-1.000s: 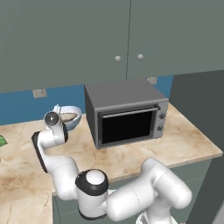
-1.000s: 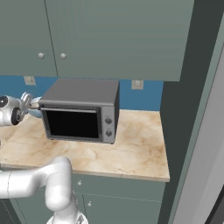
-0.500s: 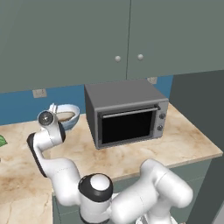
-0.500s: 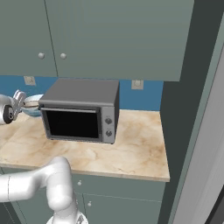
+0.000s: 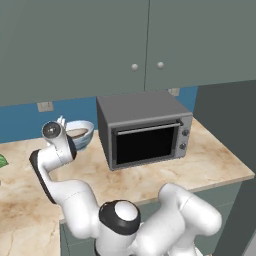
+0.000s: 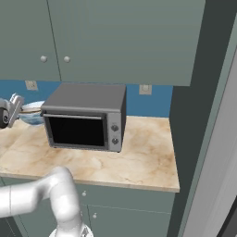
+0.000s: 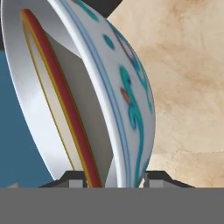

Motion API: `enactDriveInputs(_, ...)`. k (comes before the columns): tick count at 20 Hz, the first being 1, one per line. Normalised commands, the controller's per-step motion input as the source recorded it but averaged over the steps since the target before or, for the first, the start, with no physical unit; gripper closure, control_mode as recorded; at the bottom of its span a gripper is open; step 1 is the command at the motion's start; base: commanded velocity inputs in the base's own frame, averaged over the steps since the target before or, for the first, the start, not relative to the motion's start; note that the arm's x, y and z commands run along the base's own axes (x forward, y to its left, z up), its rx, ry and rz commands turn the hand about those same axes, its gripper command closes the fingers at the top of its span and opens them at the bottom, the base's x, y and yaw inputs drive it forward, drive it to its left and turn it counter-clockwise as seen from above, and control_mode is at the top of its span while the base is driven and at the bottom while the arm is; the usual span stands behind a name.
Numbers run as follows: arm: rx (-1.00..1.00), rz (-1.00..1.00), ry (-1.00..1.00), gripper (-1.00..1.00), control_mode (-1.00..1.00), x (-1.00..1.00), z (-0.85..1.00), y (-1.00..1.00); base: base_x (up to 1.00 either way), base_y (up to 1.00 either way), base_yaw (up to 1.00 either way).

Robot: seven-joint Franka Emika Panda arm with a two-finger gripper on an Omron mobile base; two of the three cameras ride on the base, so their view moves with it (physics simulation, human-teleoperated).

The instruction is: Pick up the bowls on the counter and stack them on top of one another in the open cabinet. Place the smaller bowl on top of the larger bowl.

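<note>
Fingers of your two-finger gripper [image 7: 113, 178] pinch the deep blue-patterned white bowl's [image 7: 87, 87] rim, lifting it clear of the beige marbled counter [image 5: 210, 160].

Two nested bowls [image 5: 79, 134], one microwave [image 5: 144, 129].

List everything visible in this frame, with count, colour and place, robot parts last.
Large bowl: one, white inside, pale blue outside, left of the microwave, rim between the fingers.
Small bowl: one, tan-brown inside, nested in the large bowl.
Microwave: one, grey, dark door, on the counter.
Counter: one, beige marbled.
Wall cupboards: grey-green, round pale knobs, doors shut, above the microwave.
Sockets: two, pale, on the blue wall.
Green thing: one, at the left edge, unclear.
Arm: one, white.
Fingers: two, dark, either side of the large bowl's rim.
</note>
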Motion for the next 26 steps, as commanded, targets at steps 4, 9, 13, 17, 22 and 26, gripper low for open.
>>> enactDriveInputs(4, 0.0, -0.08, 0.04, 1.0, -1.0, -0.46, 0.2, 0.12, 0.0, 0.0, 0.0)
enactDriveInputs(9, 0.0, -0.09, 0.01, 1.0, -1.0, -0.54, 0.16, 0.12, 0.0, 0.0, 0.0)
enactDriveInputs(13, 0.0, -0.09, 0.0, 1.0, -1.0, -0.61, 0.14, 0.21, 0.0, 0.0, 0.0)
enactDriveInputs(17, 0.01, -0.09, 0.0, 1.0, -1.0, -0.64, 0.15, 0.23, 0.0, 0.0, 0.0)
enactDriveInputs(22, 0.01, -0.1, 0.0, 1.0, -1.0, -0.67, 0.22, 0.19, 0.0, 0.0, 0.0)
enactDriveInputs(26, 0.01, -0.09, 0.0, 1.0, -1.0, -0.61, 0.29, 0.11, 0.0, 0.0, 0.0)
